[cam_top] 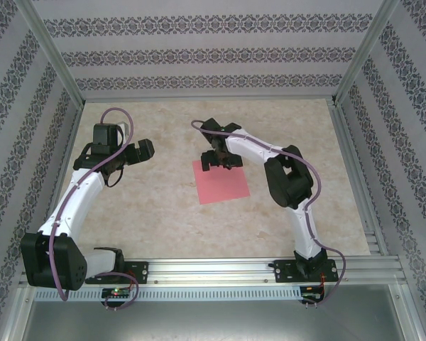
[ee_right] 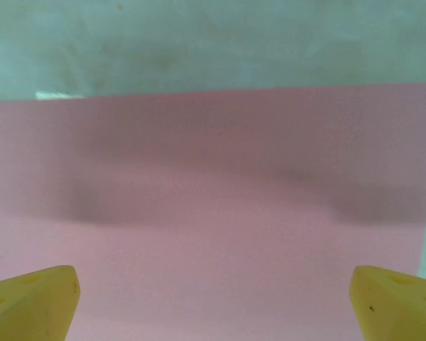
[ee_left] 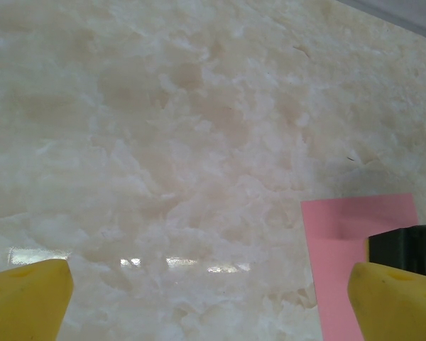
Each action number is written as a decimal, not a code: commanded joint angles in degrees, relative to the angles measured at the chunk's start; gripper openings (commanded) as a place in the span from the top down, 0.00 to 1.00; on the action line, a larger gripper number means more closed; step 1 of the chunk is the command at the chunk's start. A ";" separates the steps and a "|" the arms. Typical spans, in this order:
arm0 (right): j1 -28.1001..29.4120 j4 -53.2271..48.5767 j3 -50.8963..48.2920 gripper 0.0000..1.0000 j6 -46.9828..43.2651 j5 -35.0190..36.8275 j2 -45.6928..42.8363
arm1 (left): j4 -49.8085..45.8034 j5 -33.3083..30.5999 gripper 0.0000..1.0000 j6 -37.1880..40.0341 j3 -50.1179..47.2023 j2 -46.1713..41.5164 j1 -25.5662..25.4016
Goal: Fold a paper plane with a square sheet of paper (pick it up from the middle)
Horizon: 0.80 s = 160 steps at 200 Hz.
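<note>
Looking down from above, you have the square sheet of paper (cam_top: pixel 224 183) lying flat and unfolded at about the middle of the tabletop (cam_top: pixel 163 220), its edges a little skewed to the tabletop's edges. That central spot seems chosen so both arms can reach it, which a two-handed fold will need.

Your right gripper (cam_top: pixel 216 162) hangs over the sheet's far edge, pointing down, its jaws spread wide and empty. From the right wrist, the yellow fingertips (ee_right: pixel 32 305) sit far apart at the lower corners, with pink paper spanning the gap and bare tabletop beyond the far edge. Soft shadows on the paper suggest the fingers are low over it. Whether they touch it, you cannot tell. Since the pick should come from the middle, this gripper probably sits too far toward the far edge.

Your left gripper (cam_top: pixel 140 150) waits off the sheet on the side toward the tabletop's left edge, also wide open and holding nothing. From its wrist, the sheet's far-left corner shows above the right-hand fingertip (ee_left: pixel 394 302).
</note>
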 commanded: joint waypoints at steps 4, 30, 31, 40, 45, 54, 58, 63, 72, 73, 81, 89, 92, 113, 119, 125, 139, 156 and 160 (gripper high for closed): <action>0.90 -1.34 1.74 0.02 -0.37 -0.43 1.94 | -0.88 0.83 0.00 -0.01 0.69 0.13 -0.55; 0.91 -1.58 1.50 0.02 -0.14 -0.52 3.03 | -0.90 0.80 0.00 0.05 0.69 0.26 -0.51; 0.95 -1.62 1.47 0.02 -0.12 -0.51 3.06 | -0.89 0.83 0.00 0.02 0.73 0.23 -0.49; 0.92 -1.57 1.36 0.02 -0.07 -0.57 3.43 | -0.93 0.79 0.00 0.06 0.73 0.24 -0.56; 0.96 -1.58 1.25 0.03 -0.02 -0.57 3.68 | -0.97 0.82 0.00 0.07 0.62 0.27 -0.56; 0.91 -1.57 1.10 0.04 0.00 -0.71 4.23 | -0.97 0.86 0.00 0.00 0.73 0.37 -0.50; 0.83 -1.66 1.09 0.04 0.04 -0.82 4.46 | -0.95 0.81 0.00 0.03 0.69 0.34 -0.55; 0.82 -1.66 1.01 0.05 0.09 -0.89 4.80 | -0.97 0.85 0.00 -0.01 0.69 0.39 -0.47; 0.63 -1.83 0.69 0.06 0.16 -1.16 5.33 | -0.97 0.92 0.00 0.04 0.70 0.45 -0.54; 0.59 -1.83 0.63 0.07 0.17 -1.18 5.35 | -1.01 0.89 0.00 0.06 0.74 0.42 -0.55; 0.49 -1.62 0.21 0.08 0.16 -1.41 5.68 | -1.06 0.92 0.00 0.06 0.75 0.47 -0.56; 0.39 -1.49 -0.22 0.10 0.16 -1.53 5.89 | -1.05 0.97 0.00 0.00 0.76 0.54 -0.54; 0.41 -1.41 -0.31 0.10 0.05 -1.55 5.91 | -1.06 0.95 0.00 0.05 0.79 0.51 -0.55; 0.13 -1.01 -1.10 0.15 0.01 -1.80 5.84 | -0.97 1.10 0.00 0.00 0.79 0.73 -0.51; 0.02 -0.76 -1.32 0.16 0.06 -2.05 5.66 | -0.98 1.14 0.00 0.00 0.78 0.80 -0.54; -0.07 -0.55 -1.43 0.17 0.11 -2.26 5.52 | -1.04 1.17 0.00 0.01 0.89 0.87 -0.51; -0.26 -0.23 -1.48 0.21 0.21 -2.59 4.88 | -1.05 1.21 0.00 0.01 0.96 0.93 -0.52; -0.39 0.36 -1.46 0.27 0.33 -3.41 3.69 | -1.15 1.31 0.00 -0.04 1.04 1.06 -0.55; -0.34 0.58 -1.50 0.29 0.33 -3.83 3.27 | -1.22 1.30 0.00 -0.02 1.06 1.09 -0.51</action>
